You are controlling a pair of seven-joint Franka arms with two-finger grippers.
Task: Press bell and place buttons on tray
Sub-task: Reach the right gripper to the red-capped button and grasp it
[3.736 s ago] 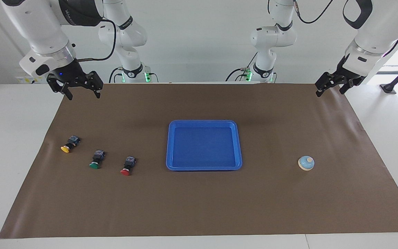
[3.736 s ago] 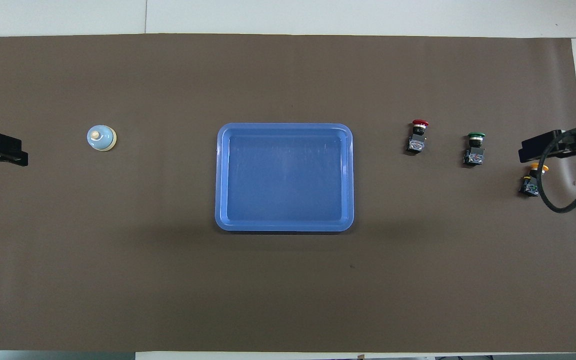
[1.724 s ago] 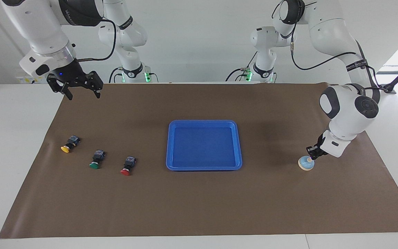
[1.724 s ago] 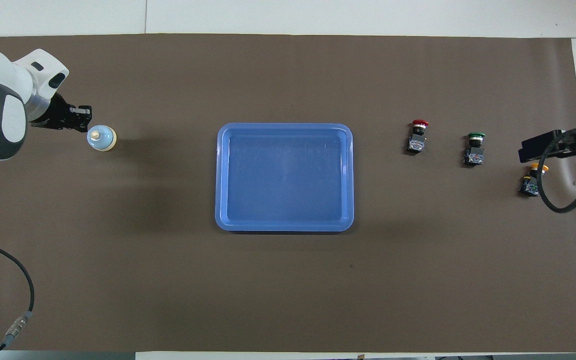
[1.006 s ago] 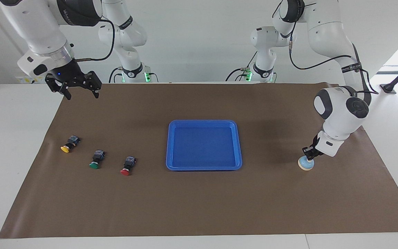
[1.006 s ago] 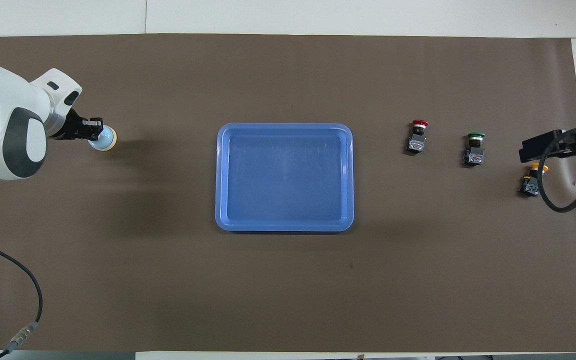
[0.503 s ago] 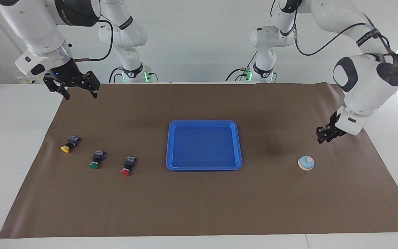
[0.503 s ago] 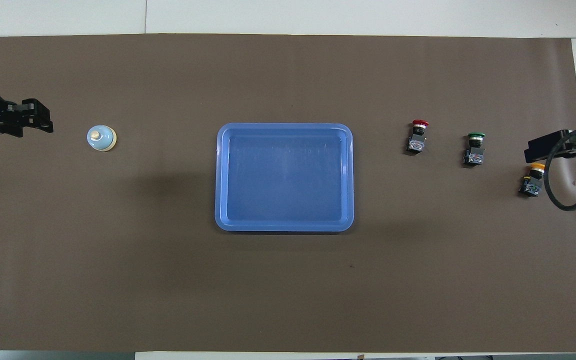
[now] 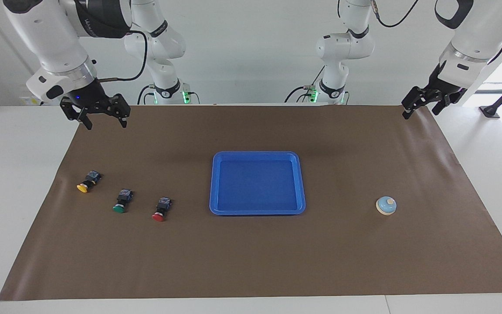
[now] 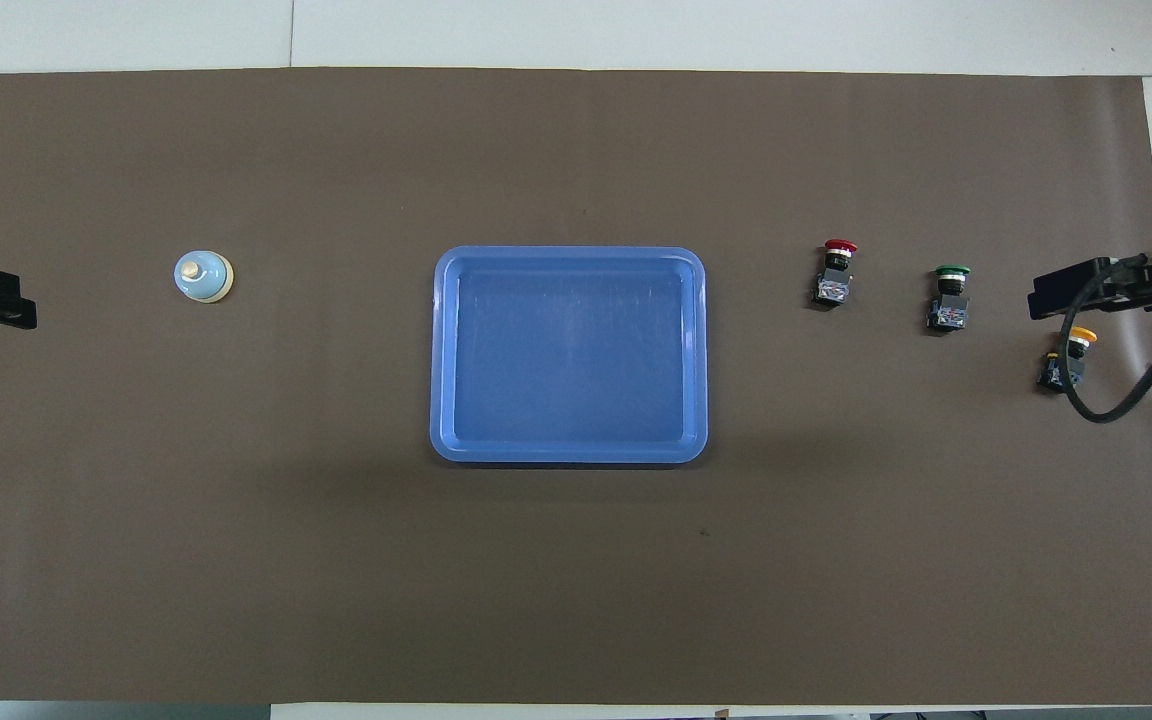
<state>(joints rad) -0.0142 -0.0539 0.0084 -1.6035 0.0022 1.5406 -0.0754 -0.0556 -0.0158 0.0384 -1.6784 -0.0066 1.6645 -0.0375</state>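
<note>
Both hands spread, left hand (image 9: 420,107) high, well apart from bell (image 9: 386,206).

glossy plastic tray (image 9: 257,211), matt brown table cover (image 9: 251,257)

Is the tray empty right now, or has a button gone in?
Empty. The tray shows only bare blue floor, and the yellow, green and red buttons lie on the mat beside it.

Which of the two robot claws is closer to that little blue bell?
The left one. The left gripper hangs over the mat's edge at the bell's end of the table. The right gripper hangs at the other end, past the tray, near the yellow button.
</note>
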